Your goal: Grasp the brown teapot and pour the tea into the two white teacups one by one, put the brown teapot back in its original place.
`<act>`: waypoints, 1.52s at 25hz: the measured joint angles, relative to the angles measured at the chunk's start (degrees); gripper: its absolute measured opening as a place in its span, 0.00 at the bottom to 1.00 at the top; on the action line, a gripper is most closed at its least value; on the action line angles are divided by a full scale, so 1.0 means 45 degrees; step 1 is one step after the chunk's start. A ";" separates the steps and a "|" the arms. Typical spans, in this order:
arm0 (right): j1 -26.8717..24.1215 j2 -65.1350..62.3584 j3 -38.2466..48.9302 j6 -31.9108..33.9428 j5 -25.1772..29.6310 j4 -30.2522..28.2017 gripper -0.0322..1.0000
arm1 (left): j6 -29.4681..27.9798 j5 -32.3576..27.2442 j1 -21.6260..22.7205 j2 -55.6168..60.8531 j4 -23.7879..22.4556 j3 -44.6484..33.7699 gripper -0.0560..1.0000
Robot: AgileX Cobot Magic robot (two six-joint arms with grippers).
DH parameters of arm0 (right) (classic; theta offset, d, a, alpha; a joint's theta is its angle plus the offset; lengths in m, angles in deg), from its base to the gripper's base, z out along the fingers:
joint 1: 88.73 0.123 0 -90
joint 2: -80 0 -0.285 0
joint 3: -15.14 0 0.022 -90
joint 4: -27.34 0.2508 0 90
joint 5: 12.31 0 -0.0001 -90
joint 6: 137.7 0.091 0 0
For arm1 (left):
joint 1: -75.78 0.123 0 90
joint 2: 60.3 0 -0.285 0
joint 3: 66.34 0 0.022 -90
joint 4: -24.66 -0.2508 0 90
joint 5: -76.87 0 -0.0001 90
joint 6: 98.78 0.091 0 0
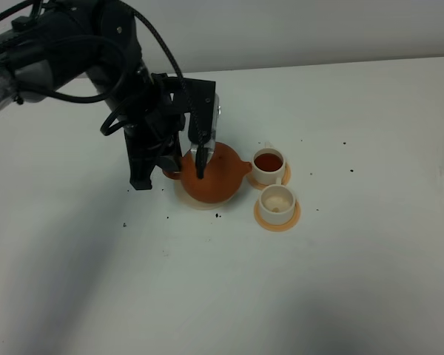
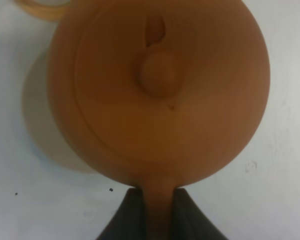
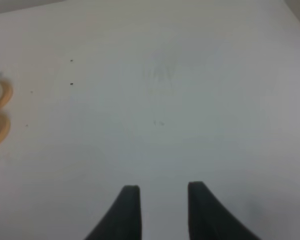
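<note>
The brown teapot (image 1: 213,177) is over the cream saucer (image 1: 196,204), spout towards the cups; I cannot tell if it rests on it. My left gripper (image 1: 182,171) is shut on the teapot's loop handle (image 2: 159,207). In the left wrist view the teapot (image 2: 160,90) fills the frame, with the saucer (image 2: 37,120) showing beside it. The far white teacup (image 1: 268,164) holds dark tea. The near white teacup (image 1: 277,200) looks pale inside. My right gripper (image 3: 160,192) is open over bare table and is not in the exterior view.
Each cup stands on a small orange coaster (image 1: 281,220); coaster edges (image 3: 1,112) show at the rim of the right wrist view. Small dark specks (image 1: 217,216) lie scattered on the white table (image 1: 340,281). The left arm (image 1: 96,59) reaches in from the upper left.
</note>
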 joint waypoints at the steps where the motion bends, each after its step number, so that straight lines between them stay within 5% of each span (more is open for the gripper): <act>1: 0.0000 0.0000 0.0000 0.0000 0.0000 0.0000 0.27 | 0.0223 0.0431 0.0035 0.0342 0.0000 -0.0512 0.17; 17: 0.0000 0.0000 0.0000 0.0000 0.0000 0.0000 0.27 | 0.1432 0.4730 0.0075 0.0313 0.0023 -0.2663 0.17; 29: 0.0000 0.0000 0.0000 0.0000 0.0000 0.0086 0.27 | 0.1453 0.5741 -0.0746 -0.0323 -0.0931 -0.2672 0.17; 38: 0.0000 0.0000 0.0000 0.0000 0.0000 0.0111 0.27 | -0.0476 0.6091 -0.1185 -0.0437 -0.3494 -0.2702 0.17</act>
